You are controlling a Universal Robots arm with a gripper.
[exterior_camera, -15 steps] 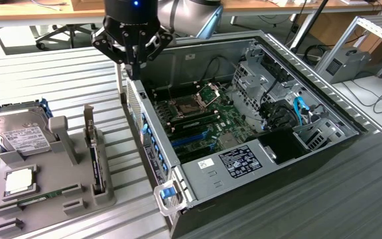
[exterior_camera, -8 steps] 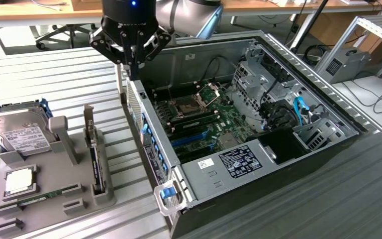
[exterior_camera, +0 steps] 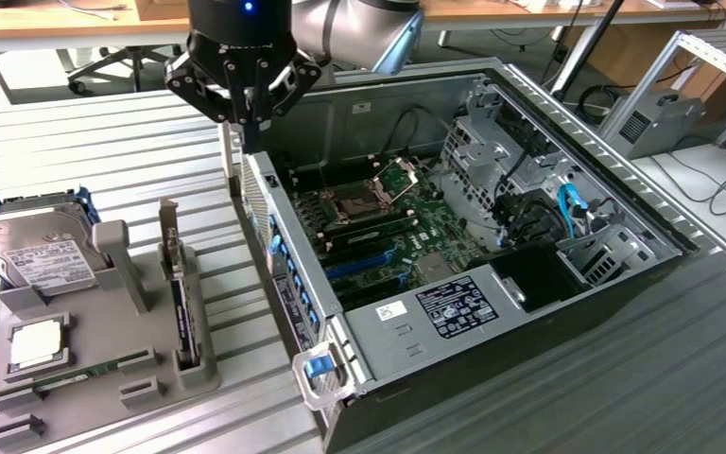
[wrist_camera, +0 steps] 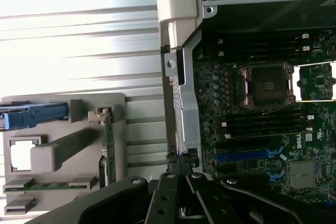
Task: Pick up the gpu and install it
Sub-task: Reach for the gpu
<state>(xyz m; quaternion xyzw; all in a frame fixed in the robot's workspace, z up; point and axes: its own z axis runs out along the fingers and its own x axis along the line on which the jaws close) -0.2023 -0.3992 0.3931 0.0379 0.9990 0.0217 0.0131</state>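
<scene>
The gpu (exterior_camera: 182, 298) stands on edge in a slot of the grey holder (exterior_camera: 111, 274) on the exterior view's left, silver bracket end up; in the wrist view the gpu (wrist_camera: 108, 140) appears as a thin green strip. My gripper (exterior_camera: 250, 142) hangs shut and holds nothing, above the rear wall of the open computer case (exterior_camera: 319, 312), up and away from the gpu. In the wrist view my gripper (wrist_camera: 181, 165) sits over that wall's edge, with the motherboard (wrist_camera: 262, 124) to one side and the holder (wrist_camera: 63, 150) to the other.
The holder also carries a silver hard drive (exterior_camera: 35, 251) with blue rails, a processor chip (exterior_camera: 38, 342) and a narrow memory stick (exterior_camera: 79, 376). Inside the case lie a bare processor socket (wrist_camera: 266, 85), blue card slots (wrist_camera: 247, 156) and cables (exterior_camera: 571, 213). Slatted metal table (exterior_camera: 98, 151) all around.
</scene>
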